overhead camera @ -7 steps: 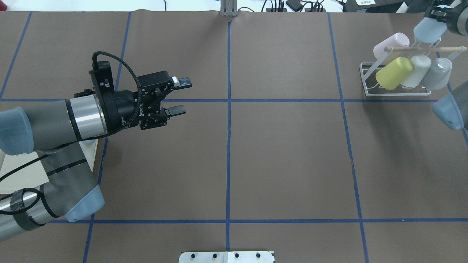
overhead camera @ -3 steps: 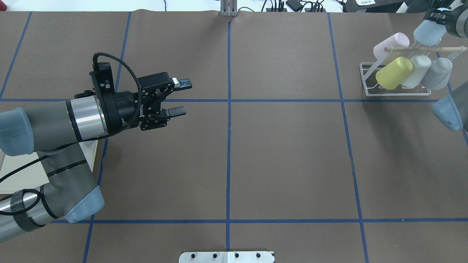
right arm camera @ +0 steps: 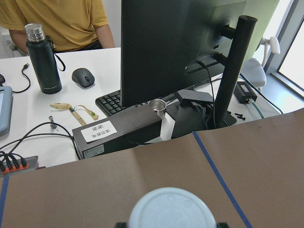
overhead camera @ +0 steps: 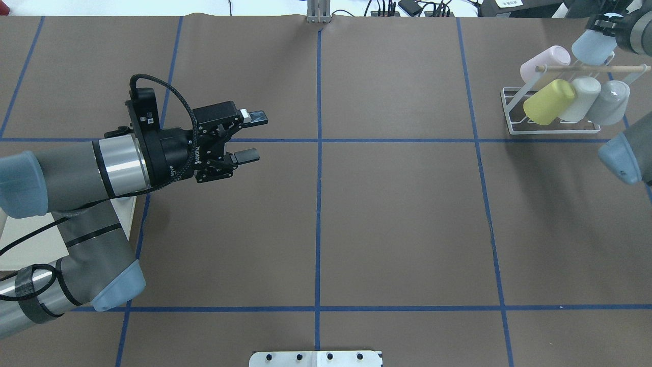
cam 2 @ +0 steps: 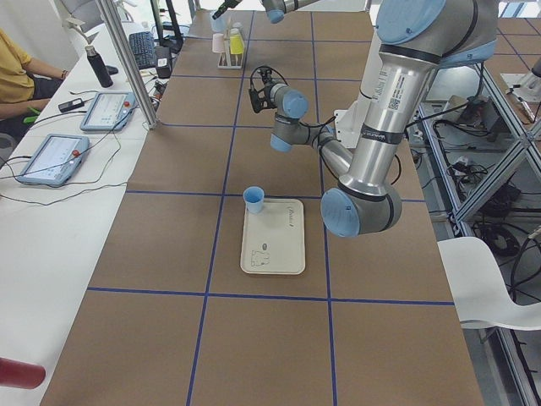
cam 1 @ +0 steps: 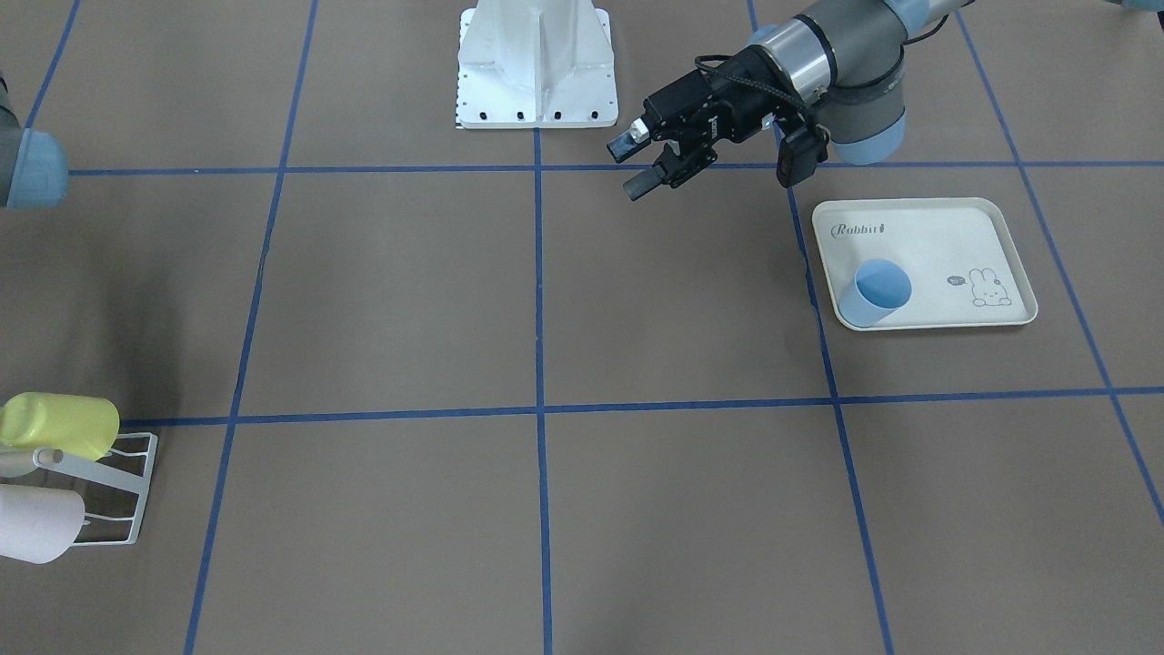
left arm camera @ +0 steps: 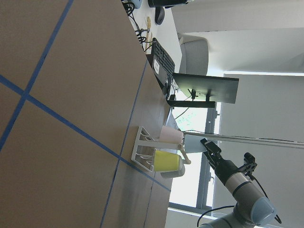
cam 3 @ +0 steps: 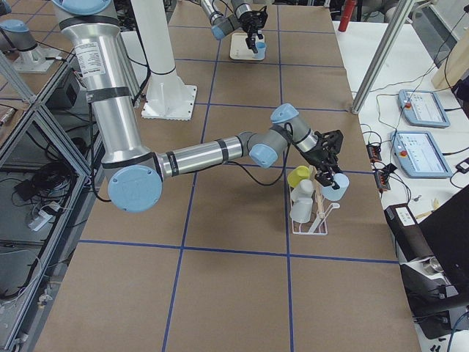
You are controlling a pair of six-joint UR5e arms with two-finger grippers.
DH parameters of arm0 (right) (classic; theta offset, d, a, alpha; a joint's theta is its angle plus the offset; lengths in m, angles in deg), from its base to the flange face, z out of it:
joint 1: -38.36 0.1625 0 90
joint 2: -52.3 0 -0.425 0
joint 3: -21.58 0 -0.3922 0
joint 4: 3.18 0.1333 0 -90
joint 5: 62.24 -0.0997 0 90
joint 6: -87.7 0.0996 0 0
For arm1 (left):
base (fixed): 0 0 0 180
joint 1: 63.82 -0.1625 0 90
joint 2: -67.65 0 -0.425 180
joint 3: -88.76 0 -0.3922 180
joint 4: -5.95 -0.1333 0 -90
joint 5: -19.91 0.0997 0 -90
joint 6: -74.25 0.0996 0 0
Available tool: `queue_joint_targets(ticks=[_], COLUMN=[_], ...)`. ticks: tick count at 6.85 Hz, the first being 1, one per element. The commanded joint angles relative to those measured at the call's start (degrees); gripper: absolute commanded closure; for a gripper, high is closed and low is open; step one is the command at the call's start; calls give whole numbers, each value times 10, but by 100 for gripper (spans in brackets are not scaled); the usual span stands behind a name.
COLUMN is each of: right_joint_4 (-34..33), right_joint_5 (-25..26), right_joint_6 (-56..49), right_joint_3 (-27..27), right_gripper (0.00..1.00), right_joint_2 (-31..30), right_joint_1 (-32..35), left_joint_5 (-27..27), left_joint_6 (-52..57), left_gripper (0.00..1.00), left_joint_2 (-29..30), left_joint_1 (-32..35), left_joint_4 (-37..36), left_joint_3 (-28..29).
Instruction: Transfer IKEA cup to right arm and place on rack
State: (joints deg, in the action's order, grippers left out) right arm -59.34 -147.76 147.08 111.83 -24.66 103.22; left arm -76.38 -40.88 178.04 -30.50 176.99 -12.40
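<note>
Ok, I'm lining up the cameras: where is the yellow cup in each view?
Front-facing: yellow cup far left, lower half.
Overhead: yellow cup upper right.
Exterior left: yellow cup top, tiny.
Exterior right: yellow cup centre right.
Left wrist: yellow cup lower centre.
Right wrist: not in view.
Shared landmark: the white rack holding it.

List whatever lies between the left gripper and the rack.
Nothing stands there. The overhead view shows only bare brown table crossed by blue tape lines between the open left gripper and the rack.
</note>
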Motion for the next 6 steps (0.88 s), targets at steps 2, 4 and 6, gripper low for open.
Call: queue_joint_targets(ticks=[2, 4, 6], right_joint_4=[0, 0, 0], right_joint_5=[0, 1, 2], right_joint_6=[-1, -1, -2], right_joint_3=[-12, -15, -24], right_gripper=[100, 100, 100], right_joint_2=[0, 0, 1], right_joint_1=[-8, -13, -18], left_joint_5=[0, 0, 0], left_joint_6=[0, 0, 0], left_gripper=[0, 0, 0], left_joint_2=[0, 0, 0], left_joint_1=[0, 0, 0], left_joint_4=[0, 0, 0], left_joint_3=[0, 0, -1])
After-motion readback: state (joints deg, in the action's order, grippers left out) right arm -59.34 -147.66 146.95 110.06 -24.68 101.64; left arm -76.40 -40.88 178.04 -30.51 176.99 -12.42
